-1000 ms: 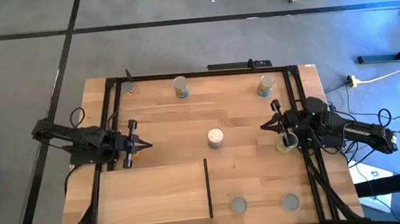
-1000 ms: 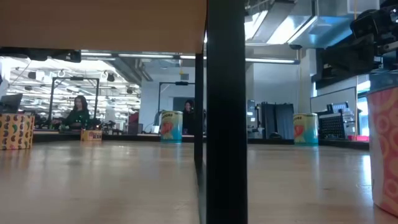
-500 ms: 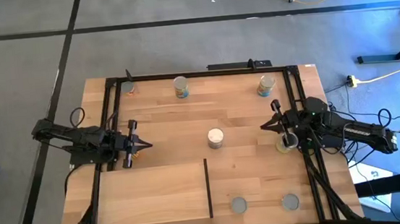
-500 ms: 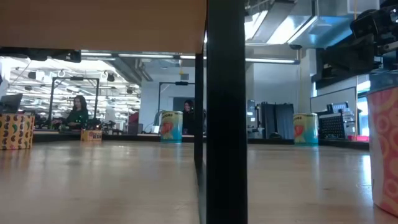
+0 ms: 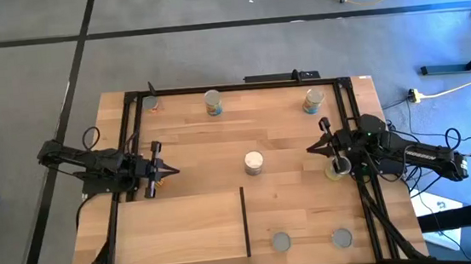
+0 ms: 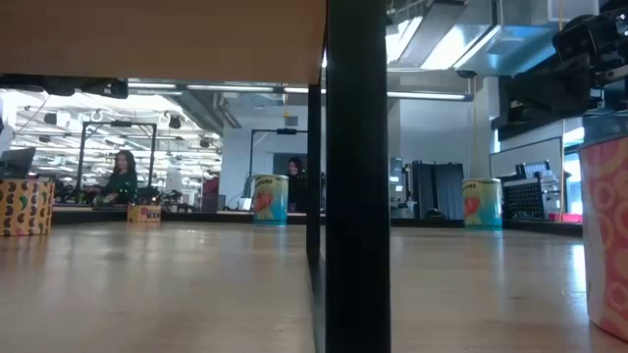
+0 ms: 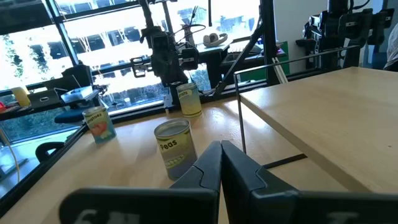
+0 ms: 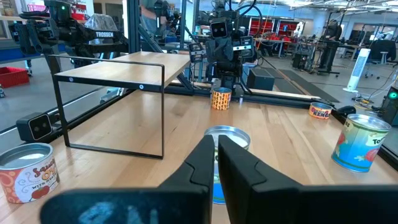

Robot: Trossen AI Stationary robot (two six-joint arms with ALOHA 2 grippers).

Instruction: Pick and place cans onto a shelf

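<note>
Our right gripper (image 5: 316, 148) hovers at the table's right side with its fingers nearly together, holding nothing; a can (image 5: 337, 168) stands just beside that arm. Our left gripper (image 5: 169, 169) waits at the left edge, fingers pressed shut and empty. Between the two stands a cream-topped can (image 5: 253, 161). Three more cans (image 5: 213, 102) stand along the far edge. The shelf (image 5: 180, 229) fills the near left part of the table.

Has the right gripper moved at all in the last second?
No. In the high view the right gripper sits in the same spot beside the black frame rail, with the can the same way off.
</note>
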